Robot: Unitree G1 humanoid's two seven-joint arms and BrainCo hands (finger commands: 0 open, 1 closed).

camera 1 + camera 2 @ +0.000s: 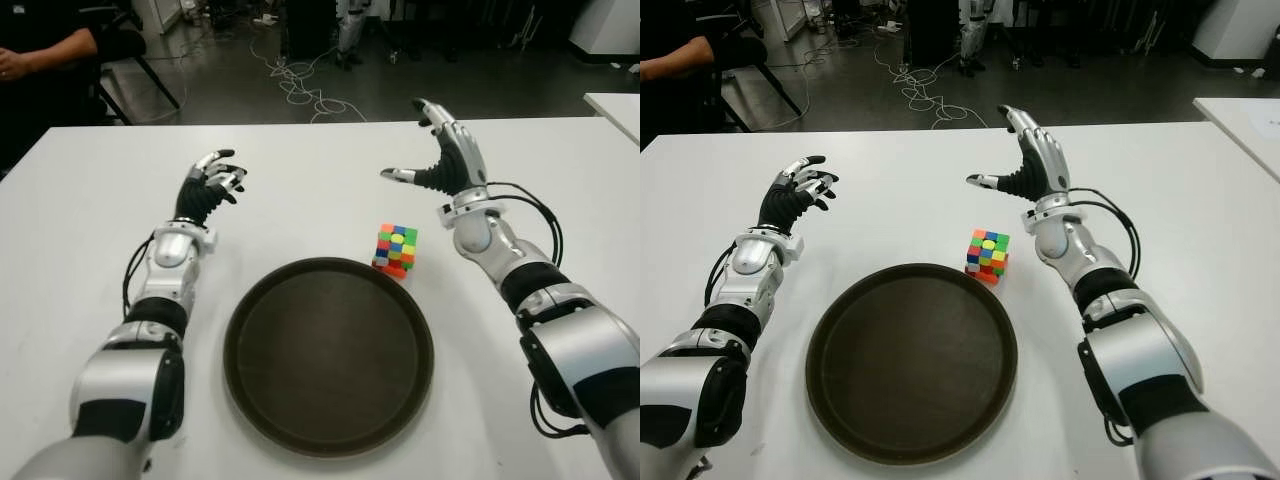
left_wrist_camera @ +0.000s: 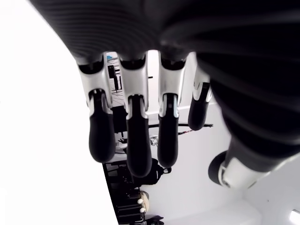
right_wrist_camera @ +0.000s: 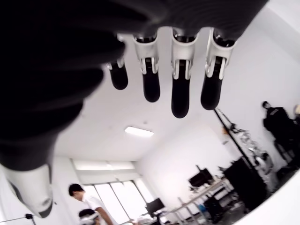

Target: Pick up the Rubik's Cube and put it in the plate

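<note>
A multicoloured Rubik's Cube (image 1: 396, 249) stands on the white table (image 1: 300, 180), touching or just off the far right rim of a round dark brown plate (image 1: 328, 352). My right hand (image 1: 440, 160) is raised behind and to the right of the cube, fingers (image 3: 180, 89) slightly curled and holding nothing. My left hand (image 1: 210, 185) shows over the table to the left of the plate, its fingers (image 2: 133, 140) loosely extended and empty.
The table's far edge runs behind both hands. Beyond it are a dark floor with cables (image 1: 300, 80), chairs and a seated person (image 1: 40, 50) at the far left. Another white table corner (image 1: 615, 105) shows at the right.
</note>
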